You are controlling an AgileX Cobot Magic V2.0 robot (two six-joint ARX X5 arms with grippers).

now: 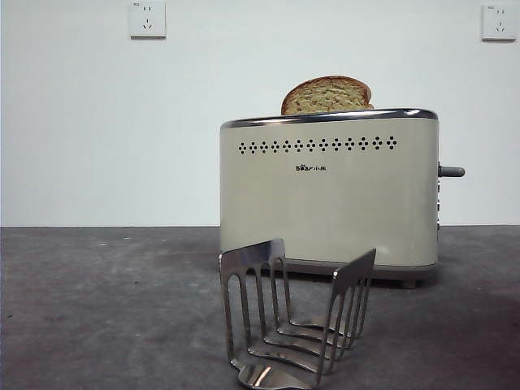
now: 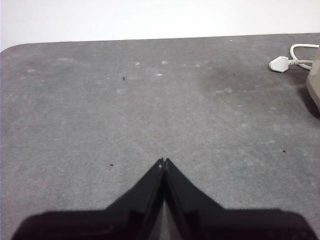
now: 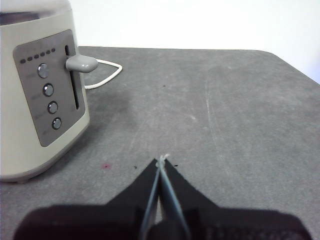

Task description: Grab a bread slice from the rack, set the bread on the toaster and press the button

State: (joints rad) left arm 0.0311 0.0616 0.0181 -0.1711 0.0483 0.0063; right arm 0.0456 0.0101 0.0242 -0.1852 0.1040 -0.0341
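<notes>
Behind everything we saw a plain white wall (image 1: 81,122) with two sockets (image 1: 147,19), and a dark grey counter (image 1: 97,309) running under all the things. The toaster (image 1: 329,191) stood with its long side across the front view, and the slice of bread (image 1: 327,96) sat upright in its top, rounded crust upward, its broad face toward the front camera, only its upper part above the chrome rim. The rack (image 1: 296,317) stood empty, nearer the front camera than the toaster, and apart from it, its dividers upright.

The right gripper (image 3: 162,161) hung above bare counter with its jaws pressed together, holding nothing. Ahead of it and off to one side was the toaster's narrow end, where the button (image 3: 81,63) stuck out sideways at the top of its slot, above a column of round knobs (image 3: 50,98); open counter lay between gripper and toaster. The front view showed the button only as a stub, and the knobs as small bumps.

The left gripper (image 2: 164,163) was likewise closed and empty, with wide bare counter ahead up to the far edge. Only its view showed the white plug (image 2: 280,63) lying beside the toaster's corner.
</notes>
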